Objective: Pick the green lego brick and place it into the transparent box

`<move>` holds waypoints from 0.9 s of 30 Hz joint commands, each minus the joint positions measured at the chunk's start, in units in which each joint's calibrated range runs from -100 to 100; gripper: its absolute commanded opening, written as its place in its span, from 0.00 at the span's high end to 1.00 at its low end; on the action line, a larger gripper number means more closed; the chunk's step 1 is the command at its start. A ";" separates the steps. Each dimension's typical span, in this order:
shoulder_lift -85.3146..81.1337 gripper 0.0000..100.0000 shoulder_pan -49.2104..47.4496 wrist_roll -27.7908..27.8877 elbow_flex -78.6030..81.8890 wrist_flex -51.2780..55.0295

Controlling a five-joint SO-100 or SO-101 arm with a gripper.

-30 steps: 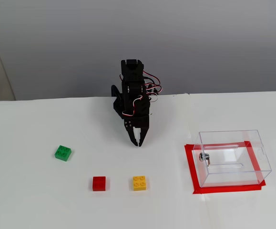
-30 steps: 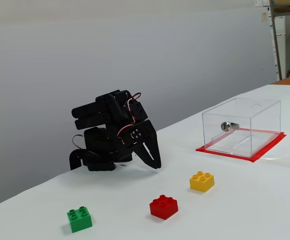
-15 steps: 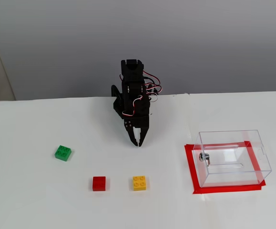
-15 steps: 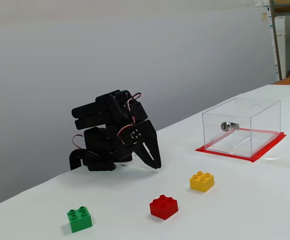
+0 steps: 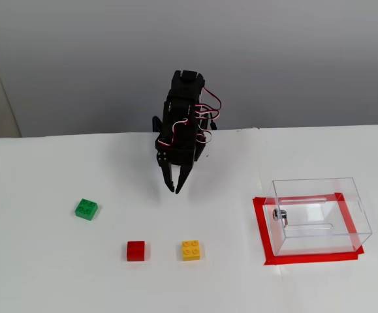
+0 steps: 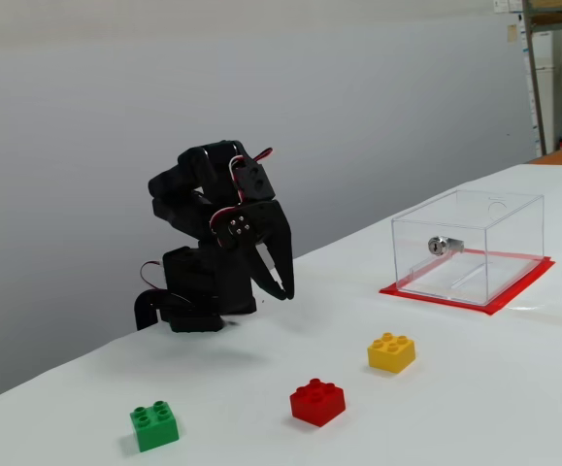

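Jaws first: in the fixed view taken from above and in front, your gripper (image 5: 174,190) points down at the table with its two fingers slightly parted at the roots and meeting near the tips, nothing between them. It holds nothing and hangs clear of the white table (image 5: 45,274). Take the green lego brick (image 5: 86,208) as your landmark. It lies flat, studs up, to the left of the gripper and a little nearer the camera, well apart from it. The red brick (image 5: 136,250) sits to the right of the green one and nearer the camera; the yellow brick (image 5: 190,250) is further right in the same row, just apart from the red. The transparent box (image 5: 318,214) stands far right of the green brick, on a frame of red tape (image 5: 260,228), with a small metal fitting (image 5: 279,214) on its left wall. No brick is inside it.

Side fixed view, low angle: the gripper (image 6: 282,290) is raised off the table, fingers curved downward; you see a narrow gap between them, tips close. The green lego brick (image 6: 154,425) is nearest the camera at lower left, alone. Right of it come the red brick (image 6: 317,401), then the yellow brick (image 6: 391,351), then the transparent box (image 6: 468,247) furthest right and further back.
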 commanded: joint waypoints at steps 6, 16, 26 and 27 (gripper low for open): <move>9.23 0.98 10.68 0.21 -15.46 -0.08; 15.17 0.98 27.25 0.21 -24.87 -0.43; 35.11 0.98 35.75 0.00 -38.34 -3.38; 37.58 0.98 36.64 0.16 -39.69 -3.38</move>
